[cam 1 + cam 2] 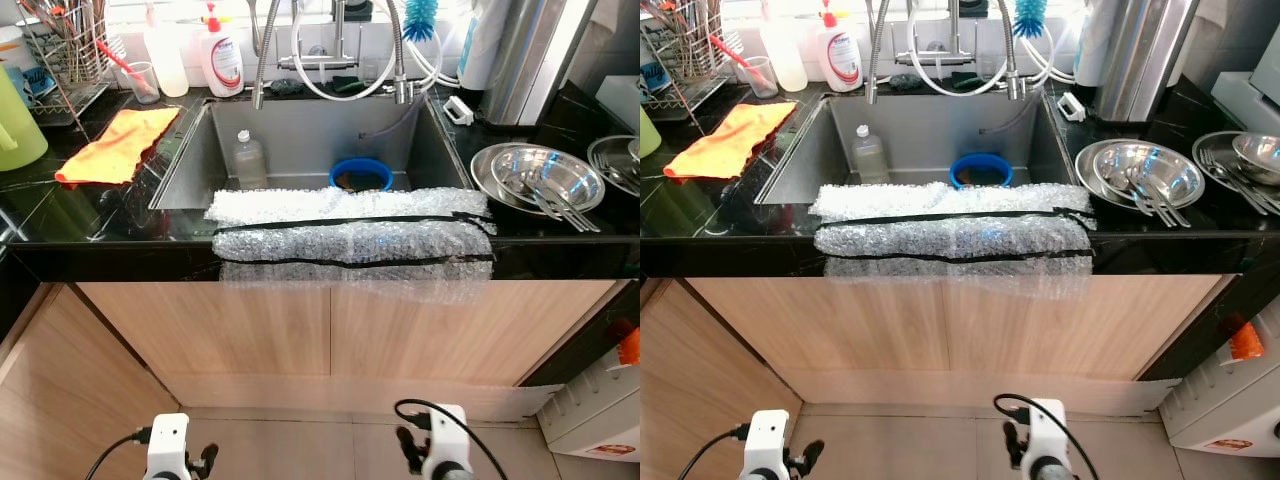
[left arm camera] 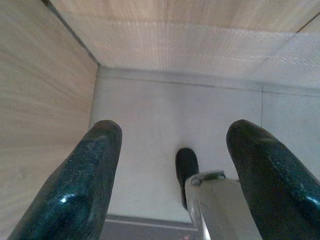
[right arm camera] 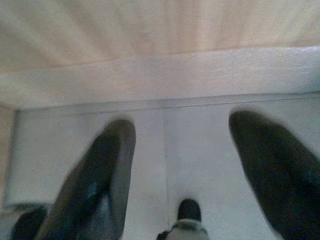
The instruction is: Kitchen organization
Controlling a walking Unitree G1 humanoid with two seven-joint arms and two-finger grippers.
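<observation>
Sink (image 1: 300,140) holds a bottle (image 1: 248,160) and blue bowl (image 1: 361,175) — left end effector (image 2: 172,165) and right end effector (image 3: 182,160) hang wide.

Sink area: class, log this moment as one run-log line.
stage: facing sink, not reaching | left gripper: open, hanging low | right gripper: open, hanging low | in sink: bottle, blue bowl | counter: orange cloth, steel bowls

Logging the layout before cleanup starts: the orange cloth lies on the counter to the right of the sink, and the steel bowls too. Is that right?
Not quite. The orange cloth lies on the counter to the left of the sink, as the left eye view shows. The steel bowls are indeed on the right.
</observation>
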